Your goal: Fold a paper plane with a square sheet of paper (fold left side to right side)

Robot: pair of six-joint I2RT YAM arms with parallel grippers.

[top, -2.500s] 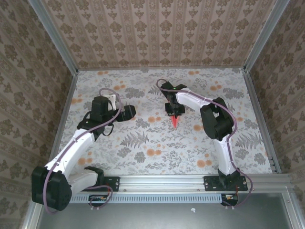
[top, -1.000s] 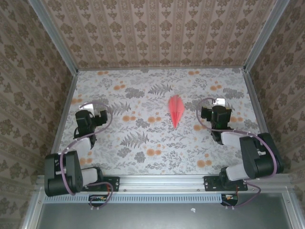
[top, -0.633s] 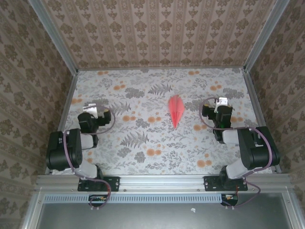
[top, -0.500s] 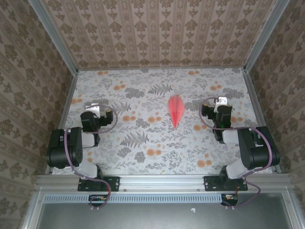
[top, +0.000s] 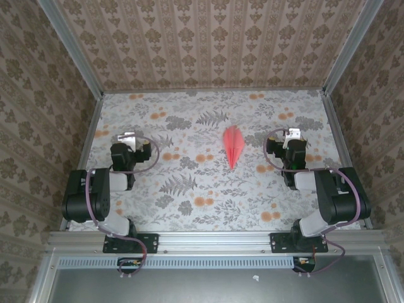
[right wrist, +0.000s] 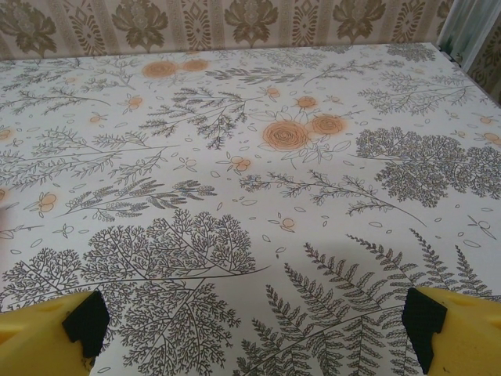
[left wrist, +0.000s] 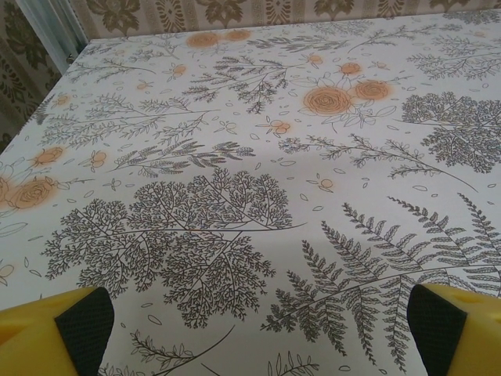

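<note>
The square sheet of paper lies folded as a slim pink-red paper plane (top: 233, 146) on the flower-print table (top: 189, 189), its point toward the near edge. It rests alone in the middle, touched by nothing. My left gripper (top: 125, 142) sits drawn back at the left, well apart from the plane. My right gripper (top: 291, 139) sits drawn back at the right, roughly level with the plane. In the left wrist view my gripper (left wrist: 254, 329) is open, yellow fingers (left wrist: 82, 325) wide over bare tablecloth. In the right wrist view the gripper (right wrist: 254, 325) is open too, fingers (right wrist: 427, 317) spread over the cloth.
Patterned walls (top: 214, 44) close the table in at the back and both sides, with metal corner posts (top: 82, 63). An aluminium rail (top: 221, 240) carrying both arm bases runs along the near edge. Both arms are folded back over their bases.
The right gripper let go of the plane and pulled back to the right. The left arm folded back to the left; its gripper has crept slightly right in the last second.
</note>
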